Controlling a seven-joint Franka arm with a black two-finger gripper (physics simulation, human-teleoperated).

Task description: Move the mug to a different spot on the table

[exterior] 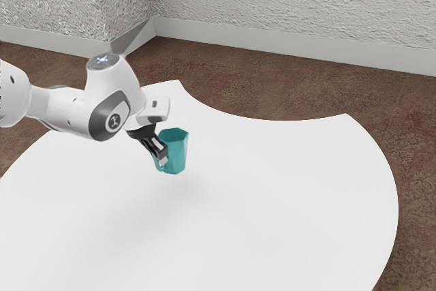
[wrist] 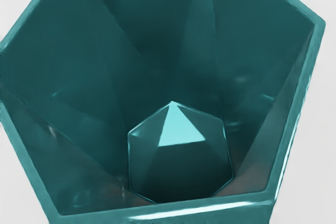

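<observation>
A teal faceted mug [exterior: 177,151] hangs upright a little above the white table [exterior: 272,195], over its left-middle part in the exterior view. My black gripper [exterior: 159,149] reaches down from the arm and is shut on the mug's handle on the side toward the exterior view's left, both fingers outside the rim. A soft shadow lies on the table beneath it. The wrist view looks straight down into the mug [wrist: 157,77], with its hexagonal bottom [wrist: 181,153] directly under my hand.
The round white table has broad bare surface toward the exterior view's right and front. Brown floor [exterior: 286,86] surrounds it, and grey textured walls stand behind.
</observation>
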